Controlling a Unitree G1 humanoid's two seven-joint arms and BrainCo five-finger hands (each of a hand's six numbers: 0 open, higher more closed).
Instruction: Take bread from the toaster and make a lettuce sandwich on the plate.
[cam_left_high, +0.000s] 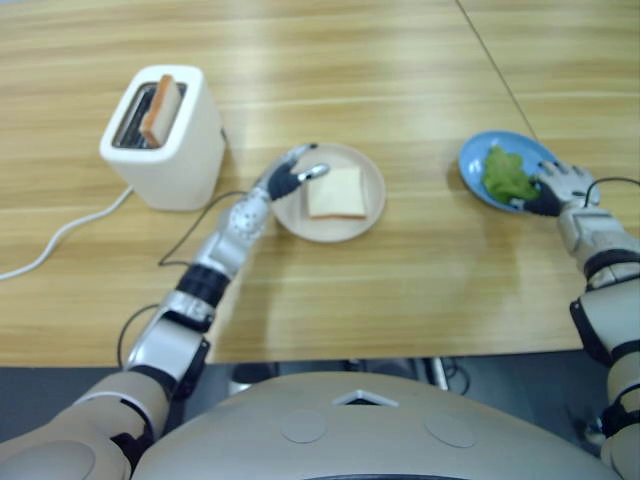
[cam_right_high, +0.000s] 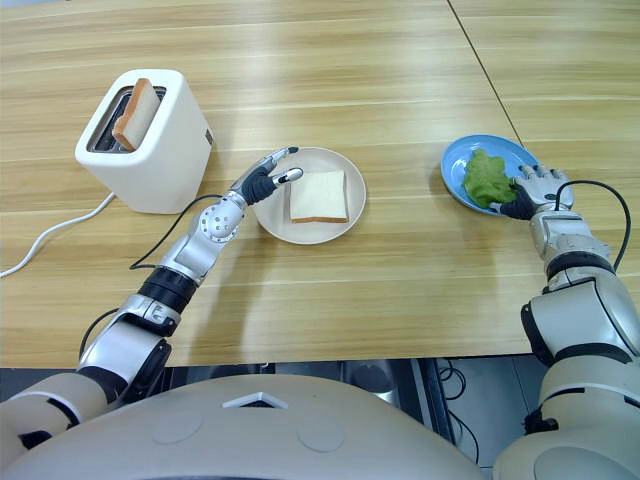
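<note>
A white toaster (cam_right_high: 150, 145) stands at the left with one bread slice (cam_right_high: 133, 113) sticking up from a slot. A beige plate (cam_right_high: 265, 215) in the middle carries a second bread slice (cam_right_high: 318, 196) lying flat. My left hand (cam_right_high: 264, 178) is at the plate's left rim, fingers spread, holding nothing. At the right, green lettuce (cam_right_high: 487, 177) lies on a blue plate (cam_right_high: 456, 157). My right hand (cam_right_high: 533, 190) rests at the blue plate's right edge with its fingers touching the lettuce; I cannot tell whether they grip it.
The toaster's white cord (cam_right_high: 45, 245) trails left across the wooden table (cam_right_high: 400, 290). A thin black cable (cam_right_high: 170, 235) runs beside my left forearm. A seam (cam_right_high: 485, 75) in the tabletop runs past the blue plate.
</note>
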